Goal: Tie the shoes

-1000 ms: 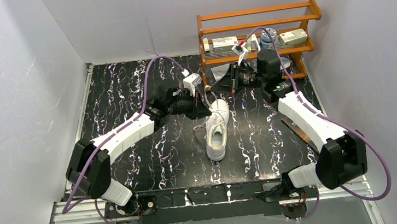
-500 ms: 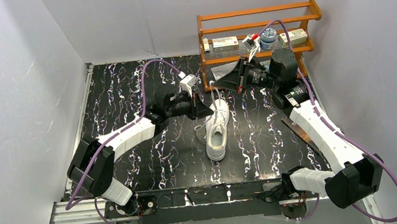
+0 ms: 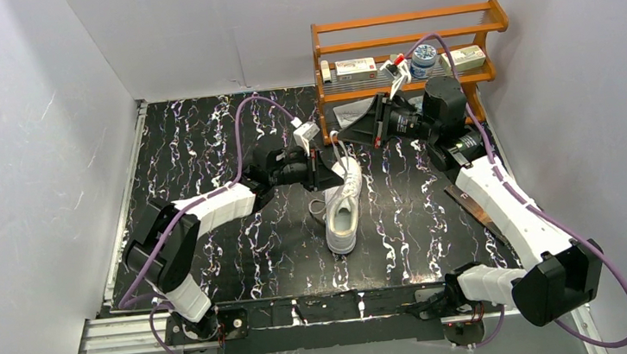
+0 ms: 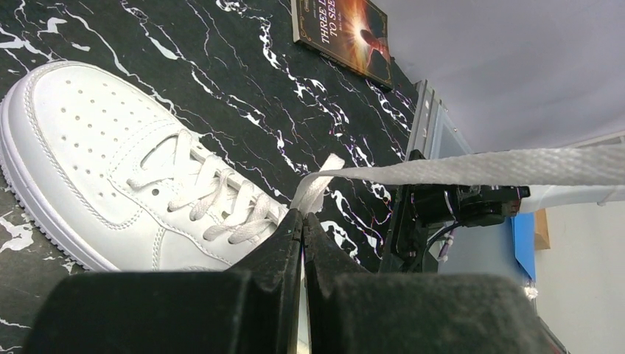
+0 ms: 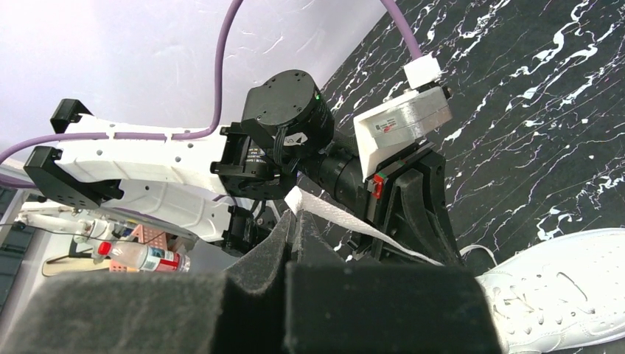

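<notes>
In the overhead view the left arm (image 3: 209,209) reaches from the lower left across the black marbled worktop (image 3: 194,145) to the centre of the frame. There the left tool (image 3: 325,171) hovers over the left side of the white sneaker (image 3: 342,213). The sneaker rests on its sole in the middle of the worktop, toe toward the top of the frame and heel toward the arm bases. In the left wrist view that tool's fingers (image 4: 284,243) are pressed together at bottom centre, pinching a flat white lace (image 4: 313,188) that bends just above the tips and stretches taut to the right edge. A paperback book (image 4: 343,33) lies at the top centre of that view. Just above the sneaker's toe in the overhead view hangs the right tool (image 3: 345,132), below the wooden rack (image 3: 408,20) in the upper right. The right wrist view shows its fingers (image 5: 276,236) closed tight on a white strand (image 5: 346,221) that runs toward the sneaker at lower right. Whether both tools hold the same lace cannot be told.
</notes>
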You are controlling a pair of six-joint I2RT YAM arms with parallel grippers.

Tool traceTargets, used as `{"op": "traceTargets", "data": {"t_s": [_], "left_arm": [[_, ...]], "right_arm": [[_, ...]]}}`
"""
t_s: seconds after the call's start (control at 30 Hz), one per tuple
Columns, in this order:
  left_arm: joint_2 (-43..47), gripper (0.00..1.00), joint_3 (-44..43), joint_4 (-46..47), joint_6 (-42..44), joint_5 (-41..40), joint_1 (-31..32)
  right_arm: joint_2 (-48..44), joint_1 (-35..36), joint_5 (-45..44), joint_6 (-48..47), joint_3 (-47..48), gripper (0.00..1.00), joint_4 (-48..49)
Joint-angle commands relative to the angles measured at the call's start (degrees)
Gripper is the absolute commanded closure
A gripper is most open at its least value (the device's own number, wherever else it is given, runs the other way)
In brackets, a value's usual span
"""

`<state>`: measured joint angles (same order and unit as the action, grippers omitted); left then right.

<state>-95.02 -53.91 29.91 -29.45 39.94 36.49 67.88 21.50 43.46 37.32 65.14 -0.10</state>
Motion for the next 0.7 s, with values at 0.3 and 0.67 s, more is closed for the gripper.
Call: {"op": "traceTargets", "data": {"t_s": [0.3,0.67], "left_arm": [[-0.79,0.98,-0.77,4.34,0.72,0.67,-0.37],[0.22,0.98,-2.01,0.87,4.45,-4.17,-0.37]], "right_arm": [[-0.62,0.10,1.07,-0.51,3.40,1.00,0.97],[-0.73,0.11,1.03,-0.32,3.10,1.00,1.67]]}}
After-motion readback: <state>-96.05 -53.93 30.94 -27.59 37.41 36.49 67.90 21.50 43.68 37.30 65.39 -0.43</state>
